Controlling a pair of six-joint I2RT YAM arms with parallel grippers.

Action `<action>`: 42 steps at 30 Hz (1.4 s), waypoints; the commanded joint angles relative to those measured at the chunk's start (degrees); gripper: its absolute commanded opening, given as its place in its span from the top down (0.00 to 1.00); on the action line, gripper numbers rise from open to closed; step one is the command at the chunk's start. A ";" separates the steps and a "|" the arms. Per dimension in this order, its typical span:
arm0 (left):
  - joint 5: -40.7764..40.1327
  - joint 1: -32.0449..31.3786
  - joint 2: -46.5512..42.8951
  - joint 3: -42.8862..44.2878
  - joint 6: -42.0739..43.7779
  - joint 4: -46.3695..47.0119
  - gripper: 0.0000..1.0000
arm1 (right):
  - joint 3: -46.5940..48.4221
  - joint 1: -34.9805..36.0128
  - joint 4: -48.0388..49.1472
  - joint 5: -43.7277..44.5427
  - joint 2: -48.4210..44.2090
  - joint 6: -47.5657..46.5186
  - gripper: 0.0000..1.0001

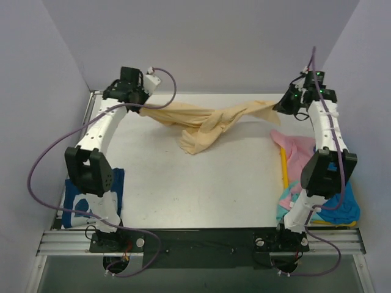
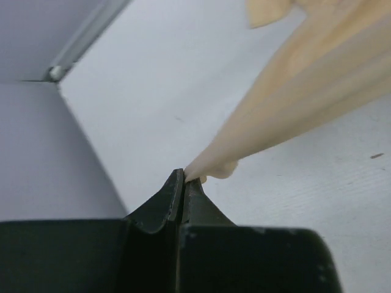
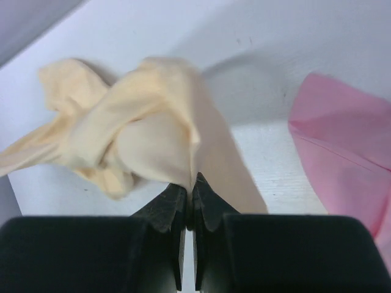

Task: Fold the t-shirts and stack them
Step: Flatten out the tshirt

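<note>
White table point(image 1: 201, 183) is showing a tan t-shirt point(image 1: 208, 125) hanging twisted and bunched across its far side, the middle drooping low. Left gripper point(image 2: 183, 180) and right gripper point(image 3: 190, 183) are each clamping one end of it.

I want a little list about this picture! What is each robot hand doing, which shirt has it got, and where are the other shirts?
left gripper: shut on one end of the tan shirt
right gripper: shut on the shirt's other end
tan shirt: stretched between both grippers at the far side, twisted, its middle drooping toward the table
pink shirt: lying on the right side, by the right arm
blue shirt: crumpled at the near right corner
navy shirt: near left corner, partly under the left arm
folded yet: no
</note>
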 commanded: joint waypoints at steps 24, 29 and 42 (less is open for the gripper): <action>-11.86 12.31 -36.96 12.84 5.80 -7.33 1.00 | -3.03 -2.18 -2.50 -0.85 -47.83 -16.10 1.00; -12.48 12.31 -36.25 23.14 6.32 -11.12 1.00 | 2.95 1.16 -2.50 -0.49 -52.67 -19.09 1.00; -18.98 12.31 -36.78 35.10 9.31 -9.98 1.00 | 16.66 5.29 0.31 -1.82 -56.72 -19.00 1.00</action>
